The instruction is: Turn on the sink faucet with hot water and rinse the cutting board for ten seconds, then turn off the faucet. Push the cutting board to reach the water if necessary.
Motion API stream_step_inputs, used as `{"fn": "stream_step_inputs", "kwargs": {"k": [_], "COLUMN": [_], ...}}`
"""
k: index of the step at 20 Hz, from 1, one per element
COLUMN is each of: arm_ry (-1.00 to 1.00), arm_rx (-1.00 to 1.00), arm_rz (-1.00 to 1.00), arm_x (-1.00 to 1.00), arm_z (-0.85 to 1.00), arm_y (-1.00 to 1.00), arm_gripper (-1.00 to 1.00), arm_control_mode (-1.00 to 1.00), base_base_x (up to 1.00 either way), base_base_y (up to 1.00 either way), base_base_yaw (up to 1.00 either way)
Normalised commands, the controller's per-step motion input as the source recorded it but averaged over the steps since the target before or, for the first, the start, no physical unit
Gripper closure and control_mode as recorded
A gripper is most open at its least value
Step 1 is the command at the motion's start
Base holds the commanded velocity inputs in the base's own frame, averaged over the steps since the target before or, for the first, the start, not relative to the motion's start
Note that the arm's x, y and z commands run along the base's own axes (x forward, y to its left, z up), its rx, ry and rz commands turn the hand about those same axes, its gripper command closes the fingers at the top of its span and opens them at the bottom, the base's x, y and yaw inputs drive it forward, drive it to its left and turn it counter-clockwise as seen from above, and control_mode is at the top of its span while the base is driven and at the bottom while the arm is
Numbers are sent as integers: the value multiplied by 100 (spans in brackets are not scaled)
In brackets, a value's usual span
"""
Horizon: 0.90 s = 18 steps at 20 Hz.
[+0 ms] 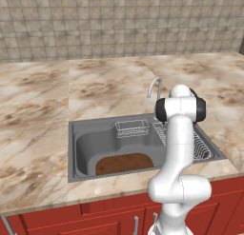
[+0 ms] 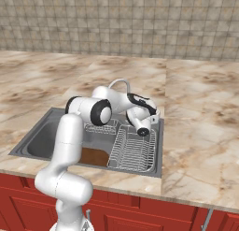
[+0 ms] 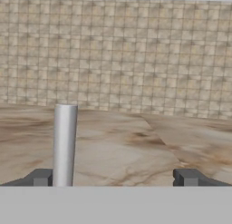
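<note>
Hand view: I see my two dark fingers (image 3: pixel 43 177) set wide apart, clamped on nothing, with a slim silver metal faucet stem (image 3: pixel 64 143) standing upright just inside the left one; whether they touch, I cannot tell. Left base view: the arched gooseneck spout rises at the back rim of the large grey stainless-steel sink (image 1: pixel 76 148), set in the marbled beige worktop (image 1: pixel 33 115). The flat dark-brown wooden cutting board (image 1: pixel 124 163) lies on the basin floor at its near side. A wire dish rack (image 2: pixel 134 153) occupies the basin's right part.
</note>
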Motion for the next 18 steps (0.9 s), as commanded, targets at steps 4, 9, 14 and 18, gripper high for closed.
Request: {"fn": "stream_step_inputs", "kwargs": {"k": [4,9,14,18], "arm_ry": [0,0,0,0], "arm_rx": [0,0,0,0], "arm_rz": [0,0,0,0], "arm_x": [0,0,0,0], "arm_z": [0,0,0,0], "arm_y": [-13,-13,-10,-11], "arm_gripper": [-100,-100,-100,-100], "arm_control_mode": [-100,-100,-100,-100], "base_base_x": [0,0,0,0], "base_base_y": [0,0,0,0], "base_base_yaw": [0,0,0,0]}}
